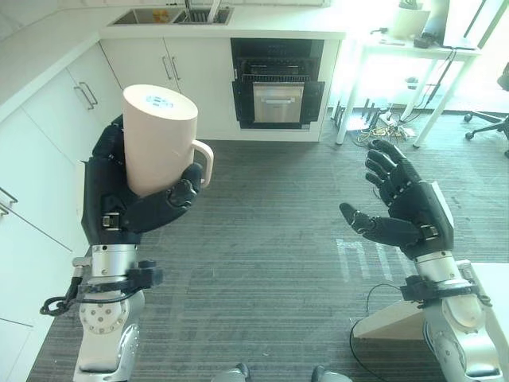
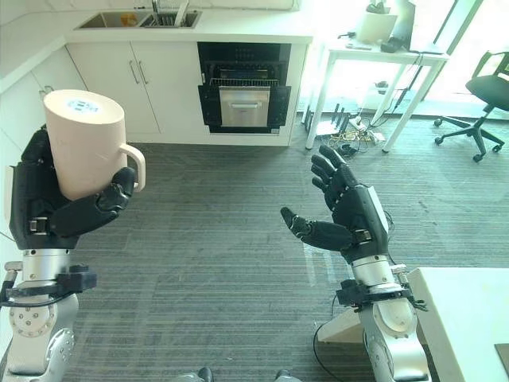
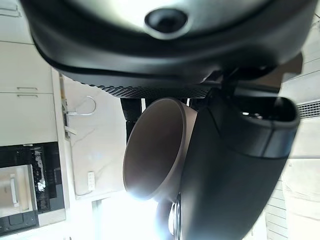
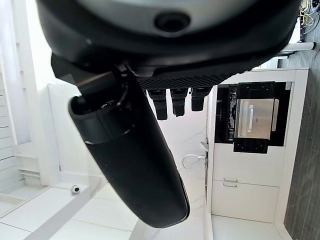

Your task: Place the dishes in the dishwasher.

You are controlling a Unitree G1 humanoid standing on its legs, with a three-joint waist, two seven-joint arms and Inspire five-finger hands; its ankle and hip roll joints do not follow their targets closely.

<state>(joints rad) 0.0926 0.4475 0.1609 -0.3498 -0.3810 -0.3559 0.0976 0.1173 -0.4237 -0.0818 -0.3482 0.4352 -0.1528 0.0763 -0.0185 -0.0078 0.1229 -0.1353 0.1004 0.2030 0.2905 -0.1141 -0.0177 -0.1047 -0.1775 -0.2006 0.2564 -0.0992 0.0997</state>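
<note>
A tall cream mug (image 1: 159,139) with a side handle is held upside down, base up, at the left, well above the floor. My left hand (image 1: 119,203) is shut on it, fingers wrapped behind and thumb across its lower front. The left wrist view shows the mug's open mouth (image 3: 152,147) past the thumb. My right hand (image 1: 402,211) hovers open at the right, palm turned toward the mug, fingers spread, holding nothing. The dishwasher (image 1: 277,83) stands at the back under the counter, dark inside, its door (image 1: 277,102) partly lowered.
White cabinets (image 1: 48,119) run along the left and back. A sink (image 1: 171,15) sits in the counter above the dishwasher's left. A white desk (image 1: 413,48) and an office chair (image 2: 481,99) stand at the back right. Grey floor (image 1: 270,239) lies between me and the dishwasher.
</note>
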